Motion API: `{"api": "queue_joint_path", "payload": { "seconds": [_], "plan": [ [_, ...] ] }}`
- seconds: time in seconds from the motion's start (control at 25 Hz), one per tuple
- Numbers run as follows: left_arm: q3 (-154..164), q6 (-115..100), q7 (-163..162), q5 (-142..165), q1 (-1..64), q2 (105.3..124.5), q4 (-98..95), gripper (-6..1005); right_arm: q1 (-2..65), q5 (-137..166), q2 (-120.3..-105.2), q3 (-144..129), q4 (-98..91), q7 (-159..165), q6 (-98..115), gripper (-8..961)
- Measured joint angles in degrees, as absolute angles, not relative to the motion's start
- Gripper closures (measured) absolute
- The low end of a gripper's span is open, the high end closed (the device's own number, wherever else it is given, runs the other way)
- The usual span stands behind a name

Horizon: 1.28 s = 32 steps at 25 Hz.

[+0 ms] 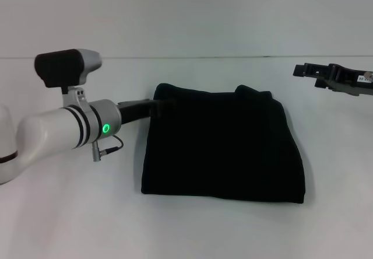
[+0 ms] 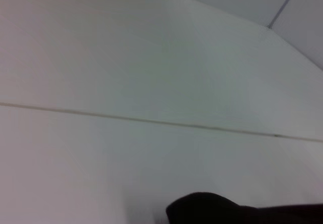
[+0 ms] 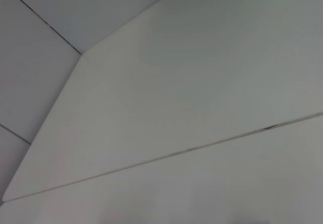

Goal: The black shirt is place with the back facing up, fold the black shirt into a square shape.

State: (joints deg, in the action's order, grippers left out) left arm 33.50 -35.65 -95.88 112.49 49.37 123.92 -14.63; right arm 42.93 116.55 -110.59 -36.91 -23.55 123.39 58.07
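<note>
The large plain black soft fabric shirt [image 1: 224, 145] lies at the middle of the flat white tabletop [image 1: 192, 230], already gathered into a compact, roughly square block. Its near edge is straight; the far edge is lumpier, with a small bump of cloth near the far right corner. No lettering is seen on the upper face.

The left gripper [image 1: 152, 108] is at the shirt's far left corner, touching or just overlapping the cloth there. Black on black: whether its fingers are open or closed on the fabric cannot be told. In the left wrist view only a dark rounded lobe of the shirt [image 2: 212, 210] is seen against the tabletop [image 2: 151, 57].

The right gripper [image 1: 317, 72] is held off to the far right, well apart from the shirt, with nothing in it; its fingers are wide open. Its wrist view shows bare tabletop only.

Step judged to be in hand: the last fold or its tidying, the task being near done. The next move calls for a clear lift away without the corner being dragged. The uneven far edge may need squaring.
</note>
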Motion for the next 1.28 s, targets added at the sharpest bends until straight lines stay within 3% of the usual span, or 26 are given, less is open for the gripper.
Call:
{"api": "queue_joint_path", "payload": {
  "seconds": [0.2,0.4,0.64,1.08,1.28],
  "plan": [
    [34.69,-38.91,-95.89,112.52,49.53,123.94,-14.41,185,42.89,116.54,-110.56,-36.91,-23.55,123.39,58.12,73],
    [34.8,-39.63,-95.47,112.67,49.46,123.92,-15.04,131,42.69,116.54,-110.46,-36.91,-23.55,123.39,58.27,72],
    [35.26,-37.69,-95.11,112.74,49.0,124.09,-15.32,355,42.41,116.54,-110.47,-36.91,-23.55,123.39,58.29,72],
    [34.84,-38.04,-95.36,111.36,48.9,124.1,-15.47,591,42.36,116.5,-110.47,-36.91,-23.55,123.39,58.17,73],
    [34.74,-37.78,-95.53,108.58,47.53,124.08,-15.97,793,42.44,116.5,-110.46,-36.91,-23.55,123.39,58.18,73]
  ]
}}
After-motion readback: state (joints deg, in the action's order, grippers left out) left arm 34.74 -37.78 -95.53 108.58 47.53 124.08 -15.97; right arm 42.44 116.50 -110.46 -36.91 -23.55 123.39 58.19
